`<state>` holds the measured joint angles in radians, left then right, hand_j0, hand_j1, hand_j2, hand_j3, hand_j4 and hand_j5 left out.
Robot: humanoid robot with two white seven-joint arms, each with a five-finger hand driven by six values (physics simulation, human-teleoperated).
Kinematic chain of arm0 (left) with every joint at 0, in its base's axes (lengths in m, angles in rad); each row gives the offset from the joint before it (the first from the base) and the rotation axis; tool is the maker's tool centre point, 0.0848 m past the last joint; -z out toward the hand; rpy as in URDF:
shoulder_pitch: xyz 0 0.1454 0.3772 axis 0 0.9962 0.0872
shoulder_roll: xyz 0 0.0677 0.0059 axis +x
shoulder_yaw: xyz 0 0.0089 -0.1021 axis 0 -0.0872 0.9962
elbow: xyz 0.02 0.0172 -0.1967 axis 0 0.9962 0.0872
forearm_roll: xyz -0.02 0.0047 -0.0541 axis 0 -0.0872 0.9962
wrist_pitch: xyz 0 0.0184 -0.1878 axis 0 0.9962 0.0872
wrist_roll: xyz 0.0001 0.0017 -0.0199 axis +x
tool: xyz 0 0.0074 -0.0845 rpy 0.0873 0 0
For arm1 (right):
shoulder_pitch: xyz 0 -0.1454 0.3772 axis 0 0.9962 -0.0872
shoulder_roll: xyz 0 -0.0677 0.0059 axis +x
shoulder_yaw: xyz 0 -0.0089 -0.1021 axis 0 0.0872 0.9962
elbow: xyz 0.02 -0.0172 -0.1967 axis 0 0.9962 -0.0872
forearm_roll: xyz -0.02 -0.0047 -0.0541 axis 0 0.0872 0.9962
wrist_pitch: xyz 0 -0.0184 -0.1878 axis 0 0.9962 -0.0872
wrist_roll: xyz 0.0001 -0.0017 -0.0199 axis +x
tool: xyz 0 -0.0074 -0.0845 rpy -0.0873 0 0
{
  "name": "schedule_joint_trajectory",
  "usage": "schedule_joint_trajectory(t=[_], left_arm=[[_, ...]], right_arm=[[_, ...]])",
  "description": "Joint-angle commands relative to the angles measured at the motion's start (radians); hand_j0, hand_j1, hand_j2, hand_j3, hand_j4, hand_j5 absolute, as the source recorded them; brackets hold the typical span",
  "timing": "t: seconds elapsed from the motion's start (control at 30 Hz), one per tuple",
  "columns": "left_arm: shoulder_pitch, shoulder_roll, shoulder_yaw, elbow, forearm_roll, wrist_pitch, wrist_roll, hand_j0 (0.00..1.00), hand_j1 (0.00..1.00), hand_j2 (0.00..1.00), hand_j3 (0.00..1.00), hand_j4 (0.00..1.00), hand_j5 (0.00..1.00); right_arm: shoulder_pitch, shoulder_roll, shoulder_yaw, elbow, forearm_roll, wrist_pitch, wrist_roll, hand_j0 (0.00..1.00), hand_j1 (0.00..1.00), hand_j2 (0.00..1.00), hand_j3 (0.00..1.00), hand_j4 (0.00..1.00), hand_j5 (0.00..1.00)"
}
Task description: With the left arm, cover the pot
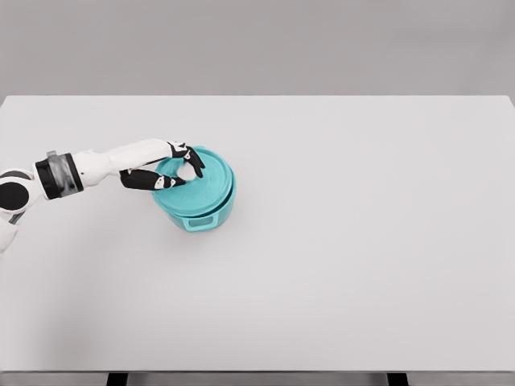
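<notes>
Pot-covering view from my station: my left hand (pixel 170 170) is reaching in from the left, fingers curled around the knob of the teal lid (pixel 193 182), which is held just over the teal pot (pixel 203 219), left of centre on the white table (pixel 362 241).

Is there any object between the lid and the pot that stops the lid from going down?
Nothing visible does. The left hand holds the teal lid directly over the pot, slightly tilted; no other object lies on the table.

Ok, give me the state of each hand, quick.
Left hand: shut on the round teal lid, over the teal pot.
Right hand: not in view.
</notes>
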<state>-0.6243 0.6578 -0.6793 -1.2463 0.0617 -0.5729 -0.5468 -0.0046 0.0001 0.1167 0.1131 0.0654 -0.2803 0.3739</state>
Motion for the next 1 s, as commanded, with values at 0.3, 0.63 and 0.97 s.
schedule_joint_trajectory(t=[0.3, 0.63, 0.97], left_arm=[[0.0, -0.001, 0.0, -0.002, 0.007, 0.002, 0.001, 0.54, 0.54, 0.54, 0.54, 0.54, 0.54], [0.0, -0.001, 0.0, -0.004, 0.007, 0.001, 0.001, 0.54, 0.54, 0.54, 0.54, 0.54, 0.54], [-0.002, -0.012, -0.019, -0.002, 0.009, 0.001, 0.002, 0.54, 0.54, 0.54, 0.54, 0.54, 0.54]], right_arm=[[0.0, 0.0, 0.0, 0.0, 0.001, 0.001, 0.0, 1.0, 1.0, 1.0, 1.0, 1.0, 1.0], [0.0, 0.0, 0.0, 0.0, 0.001, 0.0, 0.0, 1.0, 1.0, 1.0, 1.0, 1.0, 1.0], [0.0, 0.0, 0.0, -0.001, 0.001, 0.0, 0.0, 1.0, 1.0, 1.0, 1.0, 1.0, 1.0]])
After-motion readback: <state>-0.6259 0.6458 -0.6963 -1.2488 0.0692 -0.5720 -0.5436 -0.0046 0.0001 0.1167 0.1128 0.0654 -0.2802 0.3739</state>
